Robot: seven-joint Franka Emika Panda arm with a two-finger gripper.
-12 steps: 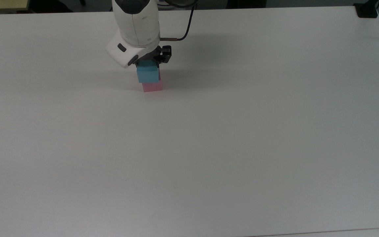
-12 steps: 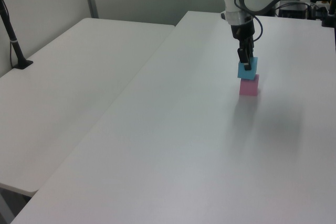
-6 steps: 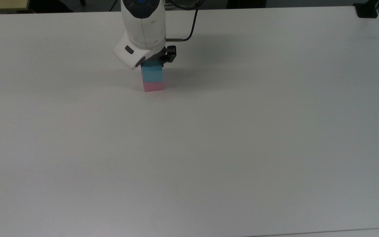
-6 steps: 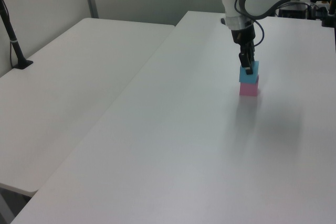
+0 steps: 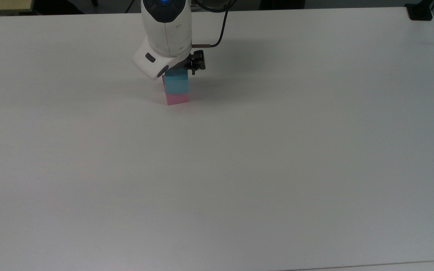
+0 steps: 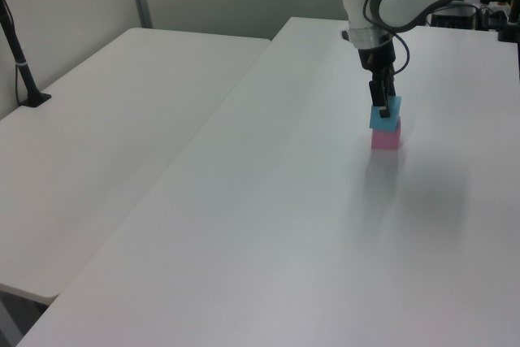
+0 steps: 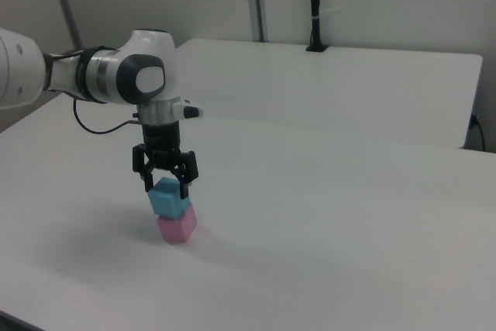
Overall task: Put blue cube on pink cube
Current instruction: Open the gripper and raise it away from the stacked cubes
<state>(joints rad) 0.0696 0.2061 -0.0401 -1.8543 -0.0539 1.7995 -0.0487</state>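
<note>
blue cube (image 7: 169, 196) now sits flat on pink cube (image 7: 177, 226); my gripper (image 7: 165, 181) has let go, jaws wide.

- The blue cube (image 7: 169, 198), light cyan and matte, sits upright on top of the pink cube (image 7: 177, 227), slightly offset.
- The pink cube, pastel, rests on the worktop (image 7: 325, 215).
</note>
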